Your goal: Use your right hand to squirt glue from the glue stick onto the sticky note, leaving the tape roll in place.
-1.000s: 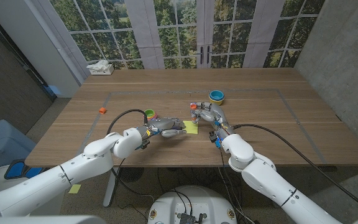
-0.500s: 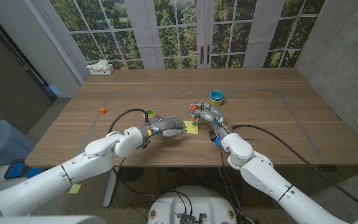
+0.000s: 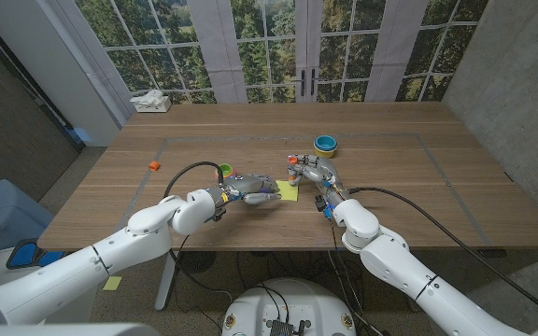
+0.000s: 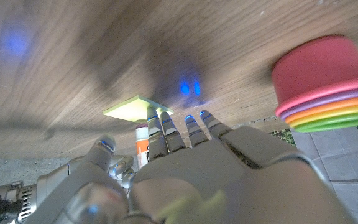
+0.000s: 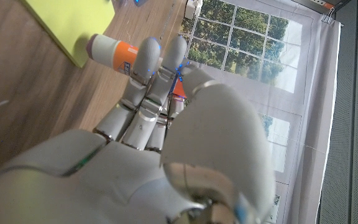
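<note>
a: where's the glue (image 5: pixel 112 51)?

b: in the right hand (image 3: pixel 317 172). its fingers (image 5: pixel 146 68) are wrapped round the orange-and-white tube, and the pale end points at the yellow note (image 3: pixel 287 190). the tip looks close to the note's edge, but i can't tell if it touches.

a: why hold it upright like that?

b: my guess is so the end comes down onto the paper rather than the surface (image 3: pixel 390 177). the tube is about upright, not slanted.

a: and the left hand (image 3: pixel 253 191)?

b: it sits just beside the note on the other side, fingers (image 4: pixel 185 127) stretched toward the note and holding nothing. probably there to steady the paper, though whether it presses on the note i can't tell.

a: the tape (image 3: pixel 325 144)?

b: i can't make it out; the blue ring farther back on the surface is a cup, apart from both hands, so nothing disturbs it. there's also a stack of coloured cups (image 4: pixel 328 81) near the left hand.

a: how far along?

b: the glue is gripped and aimed; i see no glue on the note yet. next it likely needs a short lowering onto the paper.
</note>
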Tool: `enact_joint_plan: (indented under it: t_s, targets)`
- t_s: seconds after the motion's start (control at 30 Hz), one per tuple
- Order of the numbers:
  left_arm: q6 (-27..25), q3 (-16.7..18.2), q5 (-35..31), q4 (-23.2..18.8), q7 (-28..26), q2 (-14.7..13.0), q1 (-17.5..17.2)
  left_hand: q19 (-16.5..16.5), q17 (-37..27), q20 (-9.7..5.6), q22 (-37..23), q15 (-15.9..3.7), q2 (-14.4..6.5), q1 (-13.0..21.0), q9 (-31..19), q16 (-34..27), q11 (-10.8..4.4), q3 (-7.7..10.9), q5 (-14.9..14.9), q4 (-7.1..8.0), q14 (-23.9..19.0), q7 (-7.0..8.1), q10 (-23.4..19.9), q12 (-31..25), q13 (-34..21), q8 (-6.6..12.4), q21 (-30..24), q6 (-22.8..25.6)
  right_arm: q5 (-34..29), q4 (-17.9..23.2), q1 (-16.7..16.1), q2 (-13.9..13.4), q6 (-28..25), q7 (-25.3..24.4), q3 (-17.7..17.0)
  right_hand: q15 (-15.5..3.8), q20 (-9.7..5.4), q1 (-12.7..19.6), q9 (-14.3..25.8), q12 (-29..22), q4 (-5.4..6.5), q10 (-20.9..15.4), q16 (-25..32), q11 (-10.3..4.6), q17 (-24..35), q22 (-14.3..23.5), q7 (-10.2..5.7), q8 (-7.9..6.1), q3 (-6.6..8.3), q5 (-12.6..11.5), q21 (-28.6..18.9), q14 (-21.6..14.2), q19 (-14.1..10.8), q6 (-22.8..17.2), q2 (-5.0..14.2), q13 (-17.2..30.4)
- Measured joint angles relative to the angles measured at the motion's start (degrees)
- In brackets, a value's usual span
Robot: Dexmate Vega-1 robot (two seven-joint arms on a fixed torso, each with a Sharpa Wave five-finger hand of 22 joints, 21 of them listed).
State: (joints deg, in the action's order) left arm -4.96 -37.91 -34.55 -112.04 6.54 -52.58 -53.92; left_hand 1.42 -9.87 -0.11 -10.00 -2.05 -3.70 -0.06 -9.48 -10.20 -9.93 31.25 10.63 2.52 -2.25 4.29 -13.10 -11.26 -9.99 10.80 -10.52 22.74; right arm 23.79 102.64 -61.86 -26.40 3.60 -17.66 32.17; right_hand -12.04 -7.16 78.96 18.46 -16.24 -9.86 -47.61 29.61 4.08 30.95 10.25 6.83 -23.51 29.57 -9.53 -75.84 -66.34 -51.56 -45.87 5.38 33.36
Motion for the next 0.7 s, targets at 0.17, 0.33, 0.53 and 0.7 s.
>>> enact_joint_plan:
  t_s: [0.17,0.33,0.53,0.7]
  targets:
    - [0.3,0.0,0.1,0.3,0.2,0.1,0.3,0.0,0.0,0.00,0.0,0.00,0.0,0.0,0.0,0.0,0.00,0.00,0.0,0.00,0.0,0.00,0.0,0.0,0.0,0.00,0.0,0.0,0.1,-0.2,0.0,0.1,0.1,-0.3,0.0,0.00,0.00,0.0,0.0,0.1,0.00,0.0,0.0,0.00,0.0,0.0,0.00,0.02,0.00,0.0,0.0,0.0,0.0,0.0,0.00,0.0]
    - [0.6,0.0,0.3,0.7,0.4,0.1,0.6,0.0,0.0,0.00,0.1,0.00,0.0,0.0,0.0,0.0,0.01,-0.24,0.0,0.23,0.0,0.00,0.0,0.0,0.0,0.00,0.0,0.0,0.2,-0.5,0.0,0.3,0.2,-0.4,0.2,0.00,0.00,0.0,0.0,0.1,0.00,0.0,0.0,0.00,0.0,0.0,0.00,0.06,0.00,0.0,0.0,0.0,0.0,0.0,0.01,0.0]
    - [0.9,0.0,0.4,1.0,0.6,0.2,1.0,0.2,0.0,0.21,0.1,0.00,0.0,0.0,0.0,0.0,-0.10,-0.24,0.0,0.23,0.0,-0.21,-0.3,0.0,0.0,0.00,0.0,0.2,0.2,-0.9,0.2,0.6,0.1,-0.5,0.5,0.01,0.22,0.0,0.0,0.3,0.00,0.0,-0.4,0.00,0.0,0.0,0.00,0.12,0.00,0.1,0.0,0.0,-0.2,0.0,0.02,0.0]
    - [1.3,-0.2,0.6,1.4,0.8,0.3,1.3,0.2,0.0,0.21,0.1,0.00,0.0,0.0,0.0,0.0,-0.10,-0.47,0.0,0.46,0.0,-0.20,-0.3,0.0,0.0,0.00,0.0,0.2,-1.2,-1.3,0.6,0.8,0.0,-1.5,1.1,0.01,0.21,-0.2,-0.1,0.5,0.00,-0.5,-0.4,-0.49,0.2,0.0,-0.19,0.34,0.00,0.2,0.2,0.0,-0.2,-0.2,0.17,-0.1]
